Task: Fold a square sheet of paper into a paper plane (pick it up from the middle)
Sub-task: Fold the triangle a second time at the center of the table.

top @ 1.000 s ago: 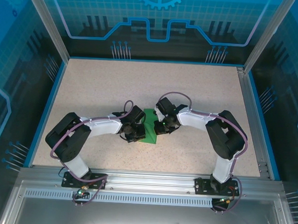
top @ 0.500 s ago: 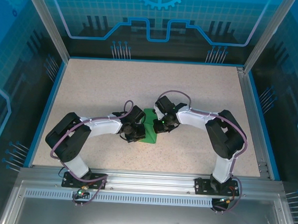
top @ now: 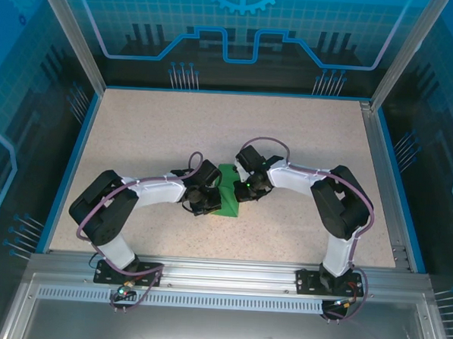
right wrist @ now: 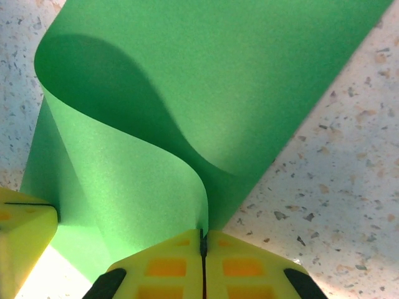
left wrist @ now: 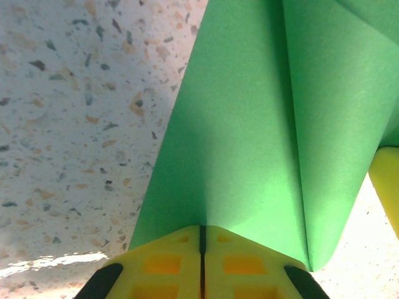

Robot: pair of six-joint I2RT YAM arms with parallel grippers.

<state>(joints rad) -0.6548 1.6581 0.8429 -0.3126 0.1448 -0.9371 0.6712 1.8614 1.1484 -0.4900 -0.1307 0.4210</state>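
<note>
The square sheet of paper (top: 227, 194) is bright green and lies mid-table between my two grippers, bent upward. In the left wrist view the paper (left wrist: 249, 124) rises away from my yellow left gripper (left wrist: 202, 233), whose jaws are pressed together on its near edge. In the right wrist view the paper (right wrist: 187, 93) curls over in a loop, and my right gripper (right wrist: 202, 237) is shut on its curled edge. The left gripper's yellow fingertip (right wrist: 22, 230) shows at the lower left of that view. From above, the left gripper (top: 207, 201) and right gripper (top: 244, 189) flank the sheet.
The speckled beige table (top: 228, 132) is bordered by blue rails and an aluminium frame. Both arm bases (top: 122, 266) (top: 331, 277) sit at the near edge.
The right gripper has edged slightly left toward the left gripper, bending the paper more. The left arm has hardly moved.
</note>
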